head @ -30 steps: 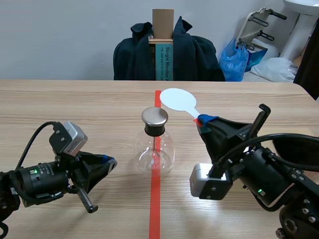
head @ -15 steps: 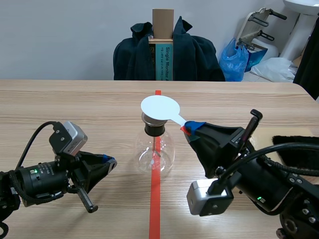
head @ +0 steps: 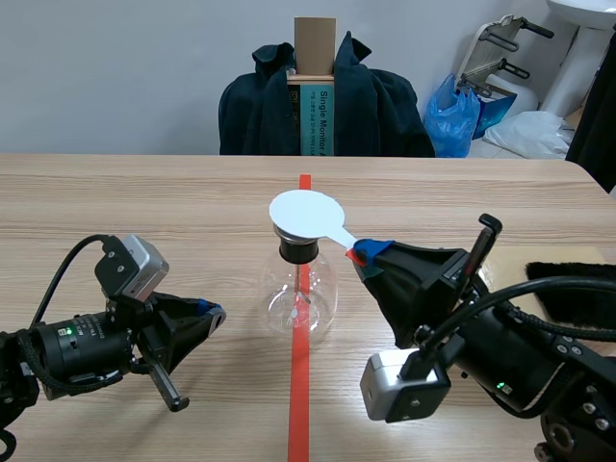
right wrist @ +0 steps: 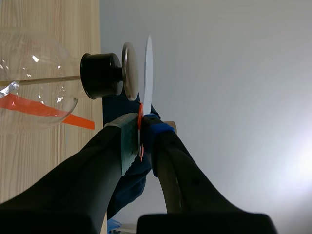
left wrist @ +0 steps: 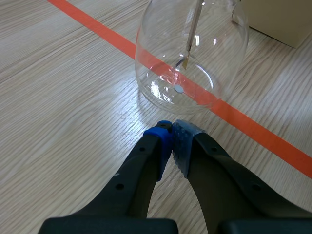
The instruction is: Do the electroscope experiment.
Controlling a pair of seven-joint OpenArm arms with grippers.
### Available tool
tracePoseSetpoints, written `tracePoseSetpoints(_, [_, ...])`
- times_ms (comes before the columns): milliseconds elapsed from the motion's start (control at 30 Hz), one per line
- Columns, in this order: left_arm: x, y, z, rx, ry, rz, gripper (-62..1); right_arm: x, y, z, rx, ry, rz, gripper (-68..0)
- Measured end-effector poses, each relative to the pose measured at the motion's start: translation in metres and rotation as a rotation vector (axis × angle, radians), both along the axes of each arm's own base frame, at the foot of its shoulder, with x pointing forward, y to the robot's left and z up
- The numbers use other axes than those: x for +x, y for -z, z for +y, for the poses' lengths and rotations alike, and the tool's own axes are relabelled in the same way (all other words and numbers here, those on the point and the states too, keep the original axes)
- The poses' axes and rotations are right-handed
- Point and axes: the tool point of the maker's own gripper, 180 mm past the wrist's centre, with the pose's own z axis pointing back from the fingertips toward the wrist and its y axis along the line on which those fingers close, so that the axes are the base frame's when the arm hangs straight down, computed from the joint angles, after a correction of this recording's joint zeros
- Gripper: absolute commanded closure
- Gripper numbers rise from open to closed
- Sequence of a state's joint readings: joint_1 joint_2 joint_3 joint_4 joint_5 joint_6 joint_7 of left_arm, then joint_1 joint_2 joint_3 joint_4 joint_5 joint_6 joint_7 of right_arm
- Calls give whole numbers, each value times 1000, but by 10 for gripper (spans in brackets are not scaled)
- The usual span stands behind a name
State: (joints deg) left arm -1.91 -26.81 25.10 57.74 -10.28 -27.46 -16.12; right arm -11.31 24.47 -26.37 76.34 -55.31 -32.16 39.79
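I see the pale wood-grain table (head: 144, 202) running away from me, with an orange-red tape line (head: 299, 404) down its middle. The glass electroscope flask (head: 300, 294) stands upright on that line, roughly at the table's centre, with a black stopper (right wrist: 100, 74) in its neck and a round metal cap (right wrist: 129, 70) on top. A thin rod (left wrist: 193, 27) hangs down inside the glass.

My right gripper (head: 361, 253) is clamped on the stem of a white round paddle (head: 307, 212), pads pressed on either side of it. The paddle's disc lies flat over the metal cap; the right wrist view shows only a thin gap between them.

My left gripper (left wrist: 171, 134) is held low over the table on the left side of the flask, near its base but not touching it. Its fingers are closed pad to pad with nothing between them.

At the table's right edge, a black fuzzy cloth (head: 577, 272) lies on a tan board (head: 510, 268). Behind the table is a plain grey wall. A chair draped in a dark jacket (head: 375, 106) stands against it, holding a cardboard box (head: 315, 43). Further right sit a blue plastic bag (head: 452, 115) and a white bag (head: 529, 130).
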Motion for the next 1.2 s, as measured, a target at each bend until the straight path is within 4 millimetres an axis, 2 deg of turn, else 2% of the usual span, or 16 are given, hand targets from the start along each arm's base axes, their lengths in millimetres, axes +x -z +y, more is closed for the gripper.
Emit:
tracePoseSetpoints(133, [0,0,0,0,0,0,-19,4,0,-3,-1,29,3,-7])
tracePoseSetpoints(467, [0,0,0,0,0,0,-19,30,4,-31,-11,240,22,-7])
tracePoseSetpoints(833, [0,0,0,0,0,0,-19,41,7,-46,-30,342,25,-7])
tracePoseSetpoints(1033, [0,0,0,0,0,0,-19,40,7,-46,-36,341,22,-7])
tracePoseSetpoints(1200, [0,0,0,0,0,0,-19,34,7,-37,-43,280,13,-7])
